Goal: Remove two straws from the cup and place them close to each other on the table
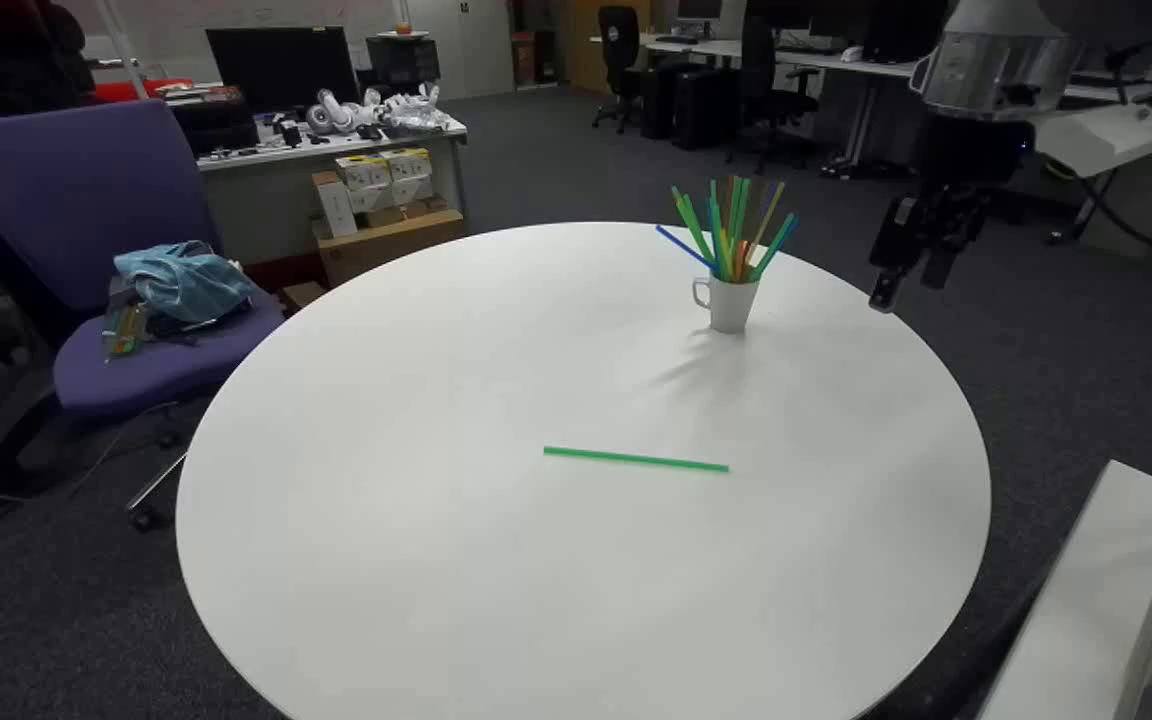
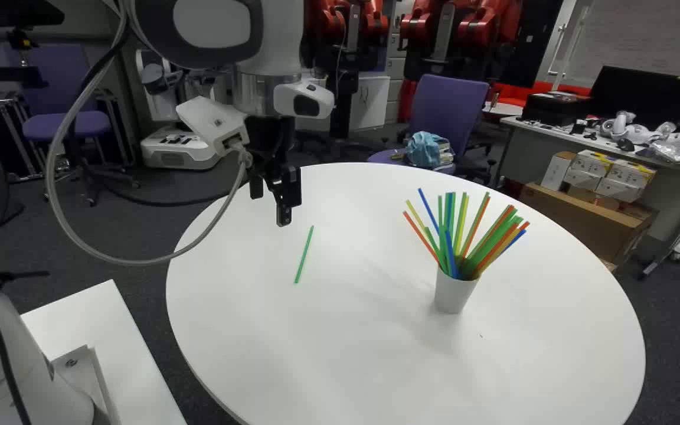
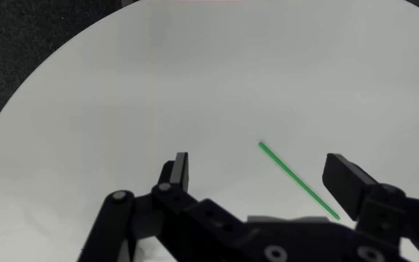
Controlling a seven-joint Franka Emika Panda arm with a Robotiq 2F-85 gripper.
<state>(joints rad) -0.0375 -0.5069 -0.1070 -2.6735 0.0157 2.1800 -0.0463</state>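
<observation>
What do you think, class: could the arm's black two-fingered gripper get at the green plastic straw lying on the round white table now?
Probably yes: the gripper hangs open and empty, nothing lies over the green straw, and the white handled cup of straws stands apart.

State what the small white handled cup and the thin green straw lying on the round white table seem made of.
Small white handled cup: smooth, opaque, glint-free look suggests ceramic, possibly plastic.
Thin green straw: probably smooth plastic, given its even colour and straight form.
</observation>
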